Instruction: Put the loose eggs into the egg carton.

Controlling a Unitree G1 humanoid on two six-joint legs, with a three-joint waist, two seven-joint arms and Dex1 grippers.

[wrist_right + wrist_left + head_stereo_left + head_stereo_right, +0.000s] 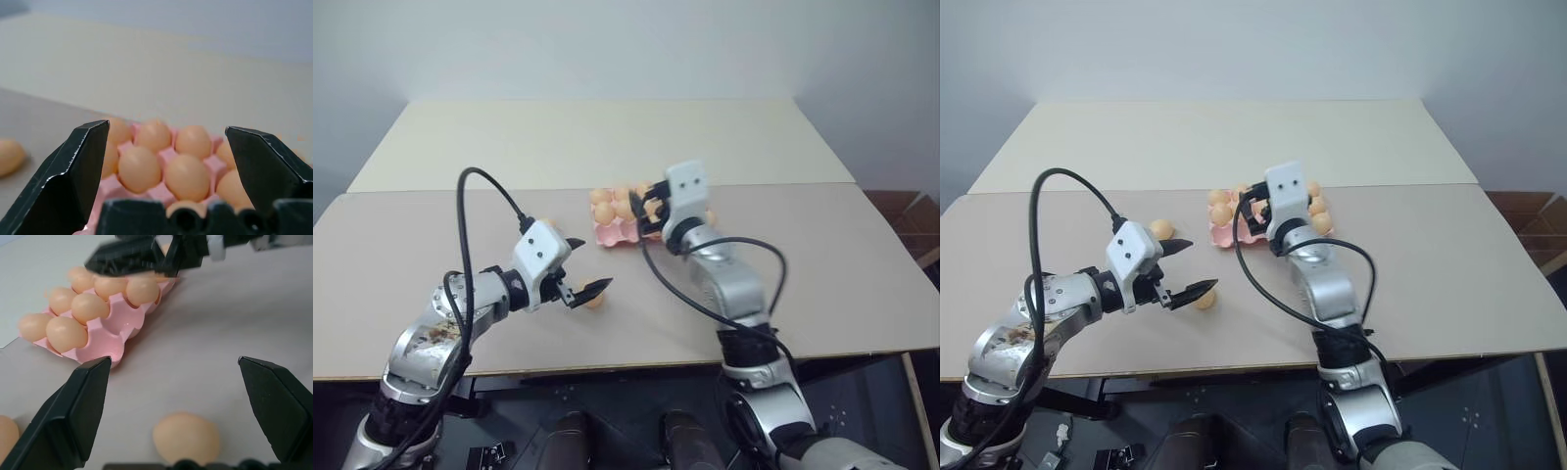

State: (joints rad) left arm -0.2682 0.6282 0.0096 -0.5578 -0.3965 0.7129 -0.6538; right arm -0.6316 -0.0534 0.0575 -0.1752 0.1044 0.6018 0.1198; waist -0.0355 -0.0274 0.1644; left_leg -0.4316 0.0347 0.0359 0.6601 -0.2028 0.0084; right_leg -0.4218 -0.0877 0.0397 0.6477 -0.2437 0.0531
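Note:
The pink egg carton [612, 233] lies mid-table with several orange-tan eggs in its cups. My right gripper [651, 206] hovers just over the carton, open, with nothing between its fingers; the right wrist view looks across the filled cups [166, 174]. One loose egg [1205, 300] rests on the table just beneath my left gripper [1203, 264], which is open and straddles it from above without touching it. In the left wrist view this egg [186, 436] lies low between the fingers. A second loose egg [1162, 228] sits behind the left wrist.
The carton rests on a grey-beige table [822, 255] whose front edge runs close to me. A paler table [607, 137] adjoins it behind. Black cables loop over both arms. Brown boxes [911, 220] stand off the right edge.

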